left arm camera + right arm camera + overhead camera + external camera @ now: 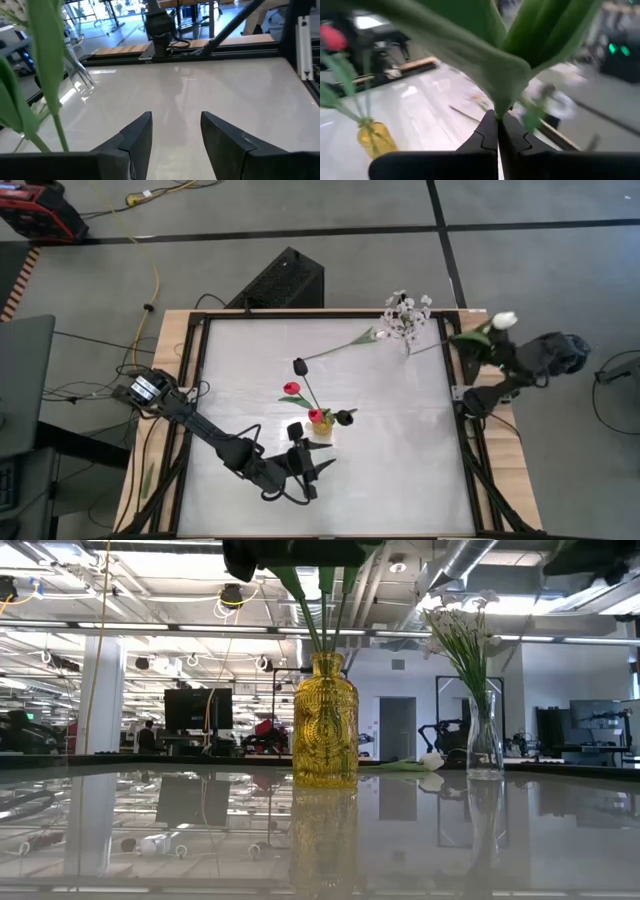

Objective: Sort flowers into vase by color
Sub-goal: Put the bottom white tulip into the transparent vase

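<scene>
Yellow vase (pixel 321 427) near table centre holds red tulips (pixel 291 389) and dark tulips (pixel 299 366). Left gripper (pixel 318 470) just beside the vase on its near side, fingers (pixel 136 135) apart, grasping nothing. Right gripper (pixel 497 131) well away at the far right table edge, clenched on a white tulip (pixel 504 320) stem. Clear vase (pixel 484 736) with white sprays (pixel 408 314) at the far edge; another white tulip (pixel 379 334) lies beside it.
</scene>
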{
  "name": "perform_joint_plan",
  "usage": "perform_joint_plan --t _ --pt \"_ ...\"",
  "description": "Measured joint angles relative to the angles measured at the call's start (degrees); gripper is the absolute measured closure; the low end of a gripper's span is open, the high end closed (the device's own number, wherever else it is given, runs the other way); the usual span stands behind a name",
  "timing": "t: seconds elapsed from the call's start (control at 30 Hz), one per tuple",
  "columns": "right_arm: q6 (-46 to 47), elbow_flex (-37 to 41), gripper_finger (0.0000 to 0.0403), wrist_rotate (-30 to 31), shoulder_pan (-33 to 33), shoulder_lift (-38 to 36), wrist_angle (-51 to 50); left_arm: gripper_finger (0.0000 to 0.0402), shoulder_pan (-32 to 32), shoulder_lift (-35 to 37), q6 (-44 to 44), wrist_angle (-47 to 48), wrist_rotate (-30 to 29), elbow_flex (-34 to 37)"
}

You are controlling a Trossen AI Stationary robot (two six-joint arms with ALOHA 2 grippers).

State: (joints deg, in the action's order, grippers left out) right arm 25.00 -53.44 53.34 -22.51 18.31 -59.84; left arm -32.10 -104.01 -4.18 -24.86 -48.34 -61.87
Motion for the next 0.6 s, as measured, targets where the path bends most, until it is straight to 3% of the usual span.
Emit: perform_joint_plan --t 0.27,0.6 --pt "-3.7 -2.5 0.0381 0.0 7.5 0.5 -1.8 0.0244 3.0 0.0 -1.3 -0.3 3.3 0.0" --pt "-2.6 -2.6 0.0382 0.0 8.3 1.9 -1.6 0.0244 6.1 0.0 -3.7 -1.9 9.9 0.0"
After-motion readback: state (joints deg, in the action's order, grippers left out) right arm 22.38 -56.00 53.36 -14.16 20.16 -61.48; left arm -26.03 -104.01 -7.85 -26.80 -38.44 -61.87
